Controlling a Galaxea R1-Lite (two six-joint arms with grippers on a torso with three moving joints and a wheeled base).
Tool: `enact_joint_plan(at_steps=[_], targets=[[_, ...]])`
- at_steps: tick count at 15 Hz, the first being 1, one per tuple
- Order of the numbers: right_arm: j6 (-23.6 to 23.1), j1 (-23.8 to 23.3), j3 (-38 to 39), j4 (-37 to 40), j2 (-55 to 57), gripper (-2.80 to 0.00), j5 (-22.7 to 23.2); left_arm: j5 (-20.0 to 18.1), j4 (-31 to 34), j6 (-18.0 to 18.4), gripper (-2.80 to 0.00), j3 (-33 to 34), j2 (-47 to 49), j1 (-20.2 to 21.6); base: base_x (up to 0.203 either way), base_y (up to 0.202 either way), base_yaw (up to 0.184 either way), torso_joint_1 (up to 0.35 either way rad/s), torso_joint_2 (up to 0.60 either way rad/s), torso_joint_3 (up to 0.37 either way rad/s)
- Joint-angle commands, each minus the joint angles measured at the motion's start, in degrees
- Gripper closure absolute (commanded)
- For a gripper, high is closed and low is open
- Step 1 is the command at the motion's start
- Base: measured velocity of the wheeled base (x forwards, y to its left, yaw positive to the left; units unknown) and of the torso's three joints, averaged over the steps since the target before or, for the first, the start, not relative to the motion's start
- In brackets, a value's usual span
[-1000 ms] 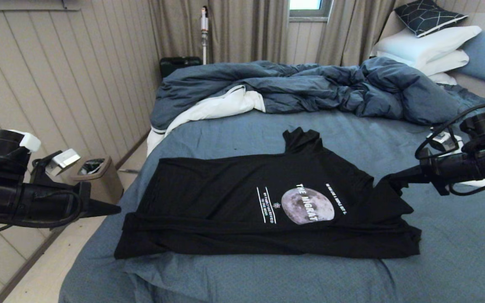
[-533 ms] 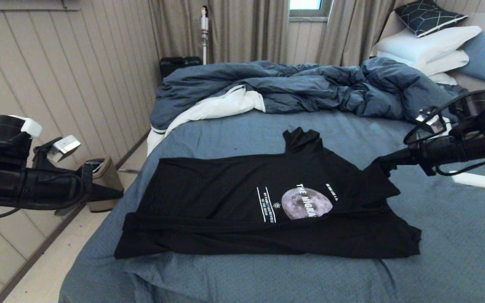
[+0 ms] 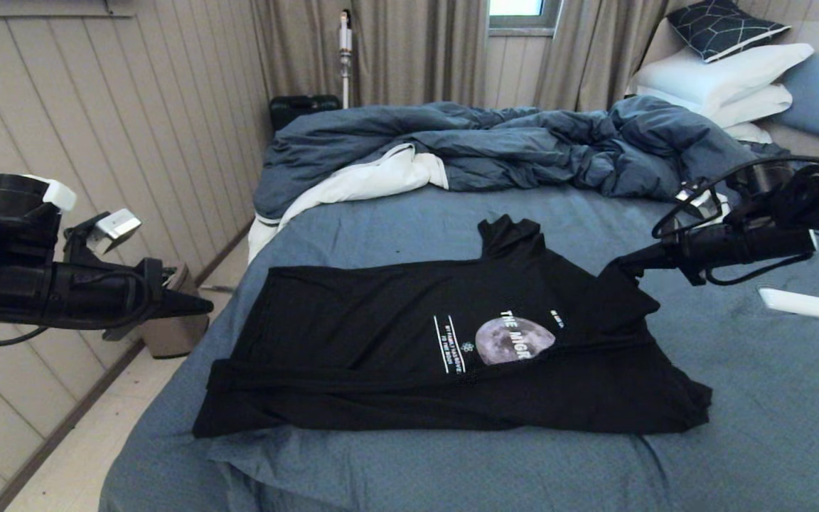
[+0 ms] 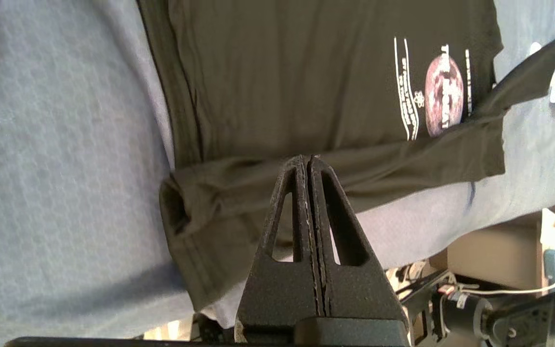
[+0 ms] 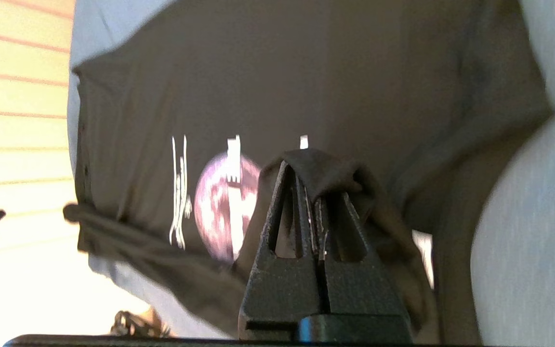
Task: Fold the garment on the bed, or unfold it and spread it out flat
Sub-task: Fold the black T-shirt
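Garment (image 3: 395, 334) corner in right gripper (image 3: 617, 269)

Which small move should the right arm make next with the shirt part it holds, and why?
Probably carry it further across, over the moon print, then lower it. The right gripper is shut on a raised flap of the garment, and that flap already hides the end of the lettering. The left gripper is shut and empty.

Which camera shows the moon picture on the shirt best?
The head view: the moon print is sharp, though cloth covers one side. The left wrist view shows it small; the right wrist view shows it blurred behind the fingers.
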Motion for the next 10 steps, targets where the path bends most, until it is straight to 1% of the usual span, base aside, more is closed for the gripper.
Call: enact_joint_plan(at_steps=[1, 5, 7, 10], targets=[[0.3, 0.0, -1.4, -1.5, 2.6, 0.0, 0.0, -0.3, 0.1, -0.2, 0.0, -0.4, 0.7, 0.0, 0.0, 0.0, 0.0, 0.0, 0.0, 0.0], [0.4, -0.1, -1.4, -2.5, 3.5, 0.0, -0.3, -1.0, 0.0, -0.2, 0.0, -0.3, 0.8, 0.0, 0.0, 0.0, 0.0, 0.0, 0.0, 0.0], [0.1, 0.0, -1.2, -2.5, 3.1, 0.0, -2.2, -1.0, 0.1, -0.2, 0.0, -0.1, 0.9, 0.0, 0.0, 0.0, 0.0, 0.0, 0.0, 0.0], [0.1, 0.1, -1.2, -2.6, 2.7, 0.0, -2.2, -1.4, 0.1, -0.2, 0.0, 0.0, 1.1, 0.0, 0.0, 0.0, 0.0, 0.0, 0.0, 0.0]])
